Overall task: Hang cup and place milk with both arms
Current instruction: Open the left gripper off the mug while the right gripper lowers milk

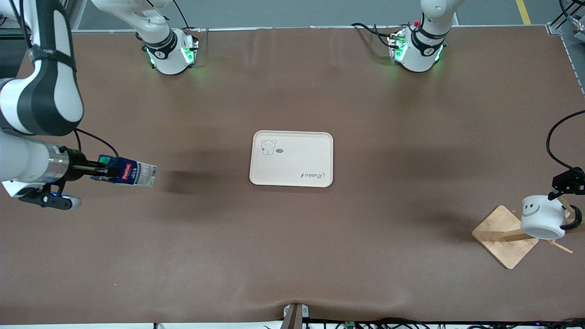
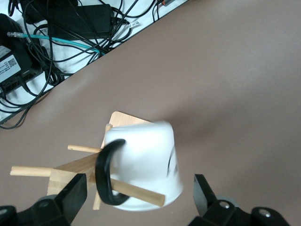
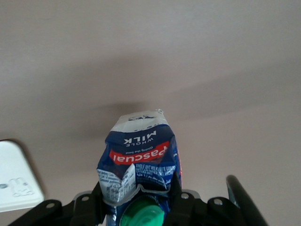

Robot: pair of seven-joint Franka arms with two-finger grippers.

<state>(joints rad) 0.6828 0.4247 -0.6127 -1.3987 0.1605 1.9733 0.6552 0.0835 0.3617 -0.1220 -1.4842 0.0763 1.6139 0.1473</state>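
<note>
The cup is a white mug with a black smiley. It hangs tilted on a wooden rack near the left arm's end of the table. In the left wrist view, its black handle is looped over a peg. My left gripper is open just above the cup, its fingers on either side and apart from it. My right gripper is shut on the milk, a blue carton held upright in the air over the right arm's end of the table. In the right wrist view, the gripper clamps the milk beside its green cap.
A white tray with a small cartoon print lies at the table's middle. One corner of the tray shows in the right wrist view. Cables and a power brick lie off the table's edge near the rack.
</note>
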